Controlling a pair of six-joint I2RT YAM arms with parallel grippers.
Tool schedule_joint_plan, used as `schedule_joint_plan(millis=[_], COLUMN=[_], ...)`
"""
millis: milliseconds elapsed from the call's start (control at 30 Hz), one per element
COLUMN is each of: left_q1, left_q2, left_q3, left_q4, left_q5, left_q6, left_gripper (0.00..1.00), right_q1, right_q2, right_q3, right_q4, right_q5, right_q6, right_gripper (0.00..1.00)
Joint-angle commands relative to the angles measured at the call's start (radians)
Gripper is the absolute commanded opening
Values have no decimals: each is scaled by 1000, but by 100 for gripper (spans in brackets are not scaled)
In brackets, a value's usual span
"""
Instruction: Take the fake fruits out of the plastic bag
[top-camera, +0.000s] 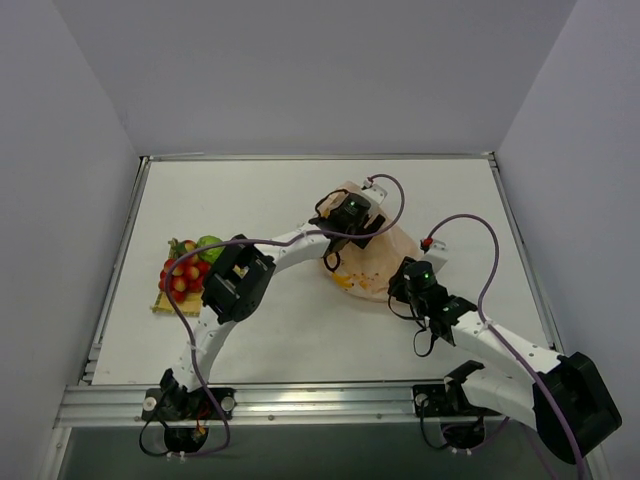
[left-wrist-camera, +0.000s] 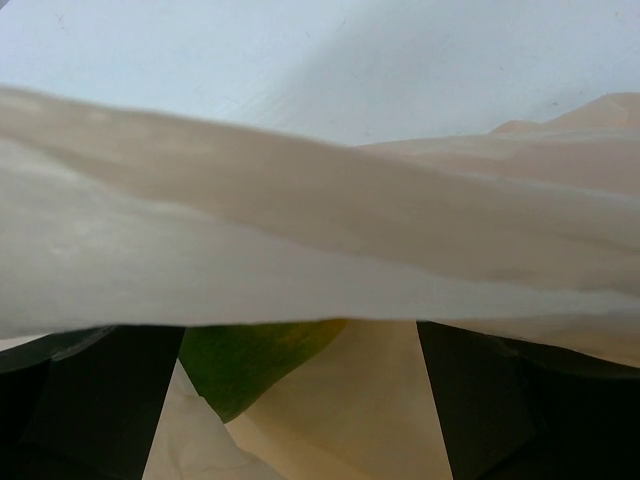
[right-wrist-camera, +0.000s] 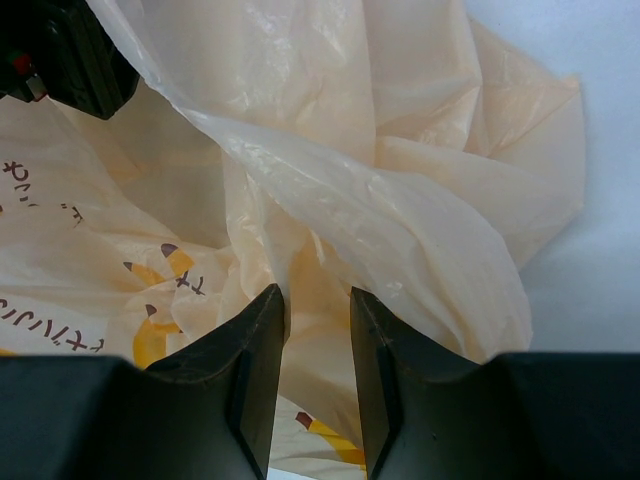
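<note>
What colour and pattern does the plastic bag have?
The plastic bag is translucent peach-orange with yellow banana prints, best seen in the right wrist view.

The flat white table (top-camera: 300, 330) holds two things. A thin, crinkly peach-orange plastic bag (top-camera: 375, 260) with little yellow banana prints lies near the middle. A square yellow woven mat (top-camera: 163, 305) lies well apart, by the left edge.

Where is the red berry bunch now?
Top view: the red berry bunch lies on the yellow mat at far left, beside a green fruit, outside the plastic bag.
</note>
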Motion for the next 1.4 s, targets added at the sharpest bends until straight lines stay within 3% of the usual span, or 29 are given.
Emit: schedule_joint_plan(millis=[0, 133, 233, 367, 500, 633, 833, 1000, 1267, 1367], left_q1=[6, 26, 34, 34, 31, 21, 0, -8, -8, -6], left_q2=[11, 78, 88, 69, 23, -69, -193, -300, -440, -478], left_q3=[85, 153, 156, 134, 95, 52, -31, -120, -212, -225], left_q4=[-14, -66, -69, -51, -33, -25, -26, 0, 27, 14], left_q5=[3, 11, 14, 9, 21, 53, 167, 207, 388, 455], left_q6=[58, 77, 77, 83, 63, 20, -101, -167, -258, -265], left_gripper=[94, 92, 78, 51, 34, 25, 15, 12, 9, 8], right_q1=[4, 4, 4, 3, 6, 6, 6, 6, 4, 3], right_q2=[18, 26, 23, 30, 30, 24, -10, -30, -77, -109], right_q3=[38, 43, 43, 46, 52, 63, 119, 170, 208, 230], right_q4=[20, 21, 20, 20, 20, 23, 29, 29, 3, -25], right_q5=[15, 12, 15, 16, 18, 21, 12, 29, 62, 69], right_q6=[-16, -16, -16, -14, -13, -10, -4, -10, -20, -30], right_gripper=[29, 29, 29, 29, 29, 29, 28, 28, 28, 34])
